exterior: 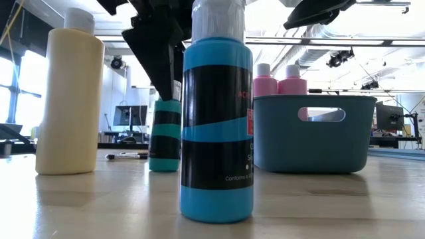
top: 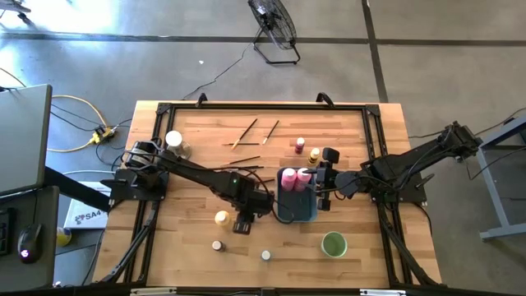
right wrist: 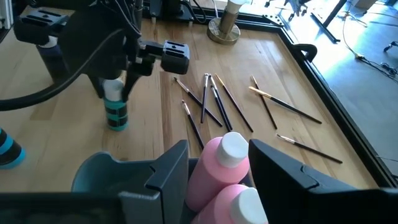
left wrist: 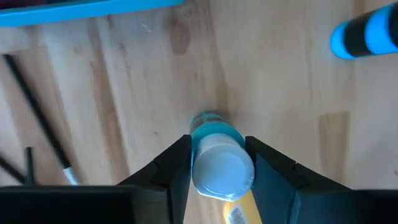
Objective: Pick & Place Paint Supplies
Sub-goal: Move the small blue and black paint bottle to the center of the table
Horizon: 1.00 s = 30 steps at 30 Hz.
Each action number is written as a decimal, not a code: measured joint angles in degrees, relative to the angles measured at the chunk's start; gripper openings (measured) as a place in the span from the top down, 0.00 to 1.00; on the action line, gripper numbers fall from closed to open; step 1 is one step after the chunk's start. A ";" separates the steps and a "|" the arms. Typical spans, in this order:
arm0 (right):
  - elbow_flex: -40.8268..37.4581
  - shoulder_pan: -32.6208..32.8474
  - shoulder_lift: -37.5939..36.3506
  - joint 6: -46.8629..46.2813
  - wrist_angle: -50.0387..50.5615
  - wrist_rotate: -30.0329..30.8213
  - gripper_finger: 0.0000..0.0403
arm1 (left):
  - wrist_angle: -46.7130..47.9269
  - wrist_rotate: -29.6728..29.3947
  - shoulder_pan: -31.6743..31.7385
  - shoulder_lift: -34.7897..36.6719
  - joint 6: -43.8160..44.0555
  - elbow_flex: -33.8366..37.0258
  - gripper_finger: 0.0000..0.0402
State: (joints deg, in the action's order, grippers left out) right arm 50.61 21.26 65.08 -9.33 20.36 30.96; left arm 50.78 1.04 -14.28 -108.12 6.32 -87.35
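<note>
My left gripper (left wrist: 219,165) is partly open around a teal bottle with a white cap (right wrist: 116,112) that stands on the table near the blue-grey tray (top: 306,212). The bottle also shows in the low view (exterior: 165,143). My right gripper (right wrist: 219,163) is open above the tray. Its fingers stand on either side of the cap of a pink squeeze bottle (right wrist: 214,165) without touching it. Two pink bottles (exterior: 277,79) stand upright in the tray. Thin paintbrushes (right wrist: 214,99) lie on the table beyond it. My left gripper has the teal bottle's top, at the white cap (left wrist: 221,168), between its two fingers (left wrist: 177,165). The fingers come from above, pointing down. The bottle stands upright with its base (exterior: 165,167) on the table.
A blue bottle (exterior: 216,126) and a cream bottle (exterior: 70,99) stand near the front edge. The round green cup (top: 334,244) is right of them. A pink (top: 299,145) and a yellow bottle (top: 314,154) stand farther back, and a white-topped item (top: 173,141) is at the far left.
</note>
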 joint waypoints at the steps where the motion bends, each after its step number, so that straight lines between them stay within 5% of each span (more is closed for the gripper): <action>1: 0.00 0.00 0.00 -0.11 0.00 0.00 0.60 | 0.00 -0.52 0.02 0.00 -0.01 0.00 0.66; 30: 0.00 0.00 -0.02 -0.12 0.01 -0.02 0.60 | -1.06 -1.74 9.34 -0.07 -6.09 0.11 0.65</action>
State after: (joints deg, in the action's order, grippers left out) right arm 50.61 21.26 65.06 -9.45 20.37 30.94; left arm 49.72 -0.71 -4.95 -108.18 0.23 -87.24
